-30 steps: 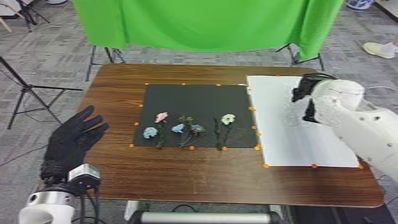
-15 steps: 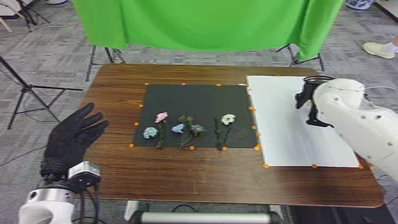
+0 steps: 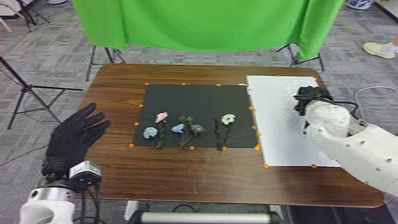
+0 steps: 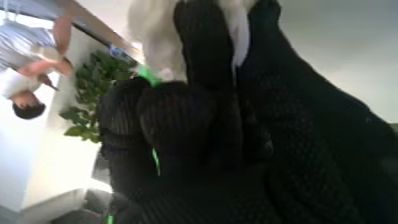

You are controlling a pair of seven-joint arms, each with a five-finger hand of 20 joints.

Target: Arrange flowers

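so, left hand (image 3: 67, 137): we saw it relaxed, by the left edge of the table (image 3: 178, 180).
flowers (image 3: 228, 119): we found blue, pink and white ones lying on the black mat (image 3: 191, 97).
right hand (image 3: 312, 96): over the white sheet (image 3: 293, 150), we judged it pinching a pale thing (image 4: 158, 40) we couldn't name.
progress: we saw no finished arrangement; lifting and grouping those flowers seemed left.

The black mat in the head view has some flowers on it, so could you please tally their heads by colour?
Pink flower: 1
White flower: 1
Blue flowers: 3, counting the greyish one
Total: 5
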